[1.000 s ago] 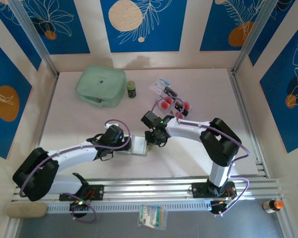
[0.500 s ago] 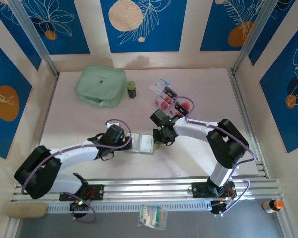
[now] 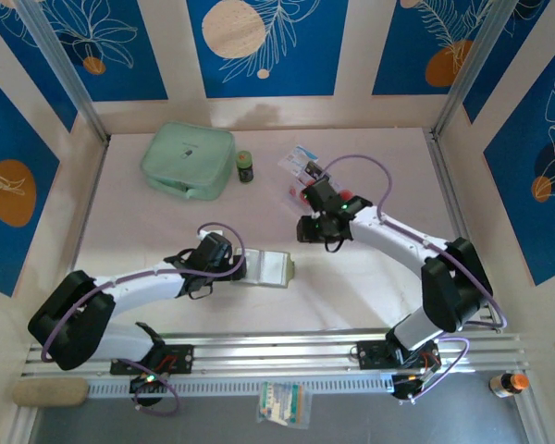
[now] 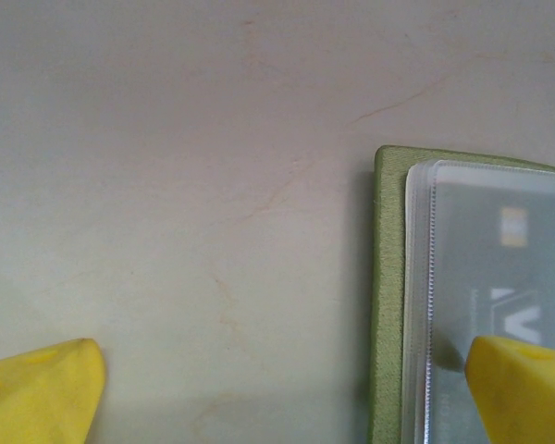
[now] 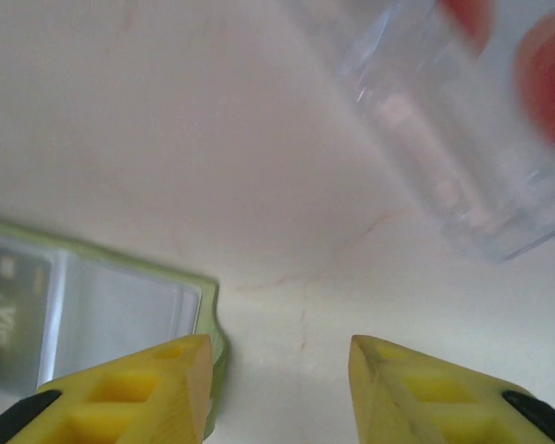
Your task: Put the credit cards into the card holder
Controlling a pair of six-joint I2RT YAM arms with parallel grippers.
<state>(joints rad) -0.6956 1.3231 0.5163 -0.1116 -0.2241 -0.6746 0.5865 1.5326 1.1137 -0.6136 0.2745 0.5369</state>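
Near middle of bench [image 3: 139,231]: olive-green card holder [image 3: 270,268], lying open, clear sleeves [image 4: 425,277] facing up, dark card [image 4: 509,268] with light lettering tucked in one sleeve. Left claw [image 3: 247,268] at holder's left edge, released, fingers spread wide; one yellow fingertip [image 4: 523,384] overlapping the sleeve, the other over bare bench. Right claw [image 3: 305,231] released, nothing between its fingers, hanging between holder and clear plastic packs, apart from both. Clear plastic packs at back right, red round things inside, partly hidden by right arm [image 3: 398,242]. Mint-green zip pouch [image 3: 188,160] and small dark bottle [image 3: 245,166] at back left.
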